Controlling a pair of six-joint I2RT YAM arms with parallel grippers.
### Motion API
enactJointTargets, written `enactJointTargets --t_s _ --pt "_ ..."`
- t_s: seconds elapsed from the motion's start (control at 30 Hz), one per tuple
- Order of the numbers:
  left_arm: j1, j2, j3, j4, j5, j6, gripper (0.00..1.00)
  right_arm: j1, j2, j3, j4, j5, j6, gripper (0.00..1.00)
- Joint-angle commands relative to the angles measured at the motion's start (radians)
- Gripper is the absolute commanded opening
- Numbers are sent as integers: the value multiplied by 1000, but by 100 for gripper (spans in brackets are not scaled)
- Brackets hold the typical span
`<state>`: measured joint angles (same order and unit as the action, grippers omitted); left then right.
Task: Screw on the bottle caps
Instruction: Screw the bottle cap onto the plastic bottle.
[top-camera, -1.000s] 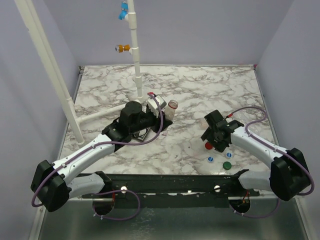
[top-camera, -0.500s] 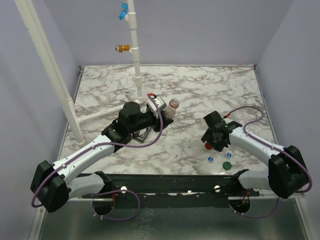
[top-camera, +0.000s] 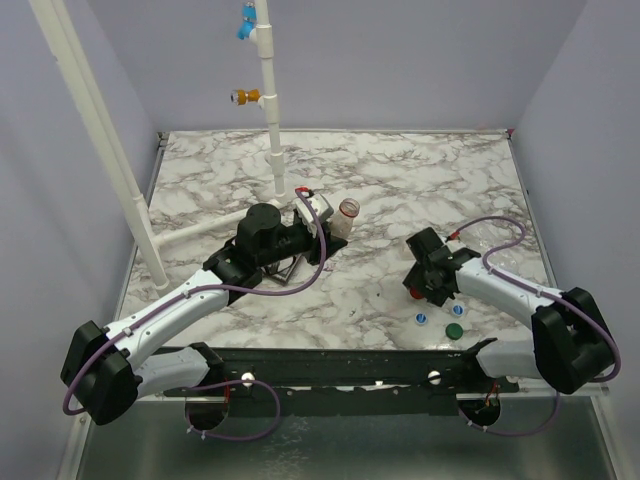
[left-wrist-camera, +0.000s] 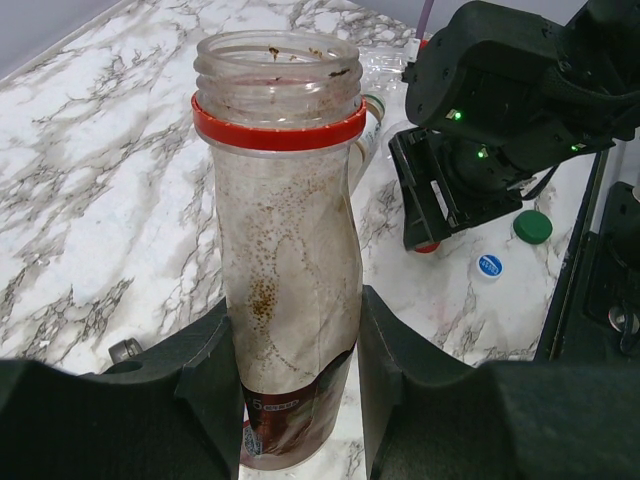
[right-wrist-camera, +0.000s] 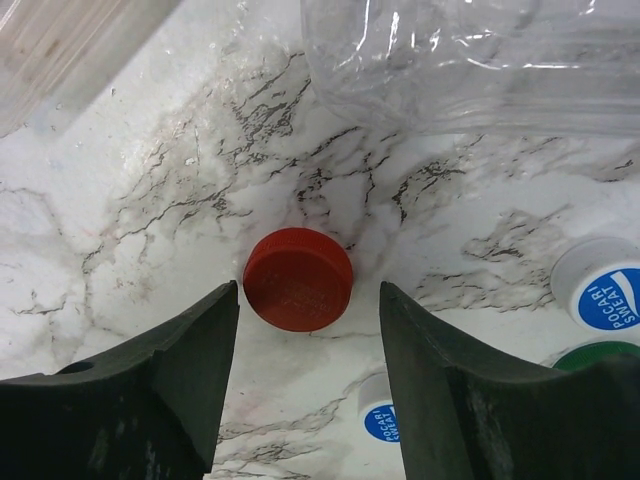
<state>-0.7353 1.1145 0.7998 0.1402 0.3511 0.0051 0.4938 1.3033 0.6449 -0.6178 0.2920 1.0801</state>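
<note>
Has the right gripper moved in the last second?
Yes, slightly: the right gripper has moved down toward the table, its fingers open around the red cap.

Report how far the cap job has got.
Done: nothing visible. In hand: the left gripper holds the bottle, its mouth bare, and the right gripper is open astride the red cap on the table. Left: grasp that cap, screw it on, then handle the green cap and two white-and-blue caps lying loose.
</note>
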Motion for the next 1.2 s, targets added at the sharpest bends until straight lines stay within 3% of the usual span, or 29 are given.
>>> enactJointTargets --t_s 0.0,0.23,0.6,0.9,1.17 --pt "-3 -2 4 12 26 10 0 1 32 2 37 54 -10 60" --pt "-3 1 -3 4 17 22 0 2 21 4 16 51 -20 42" --pt "-3 63 -21 59 57 234 0 2 -111 311 -56 -116 -252 34" --pt "-15 4 -117 118 19 376 0 2 -166 557 -50 -473 -443 33" --pt "-29 -12 -131 102 -8 448 0 2 -135 624 -8 -780 -501 33"
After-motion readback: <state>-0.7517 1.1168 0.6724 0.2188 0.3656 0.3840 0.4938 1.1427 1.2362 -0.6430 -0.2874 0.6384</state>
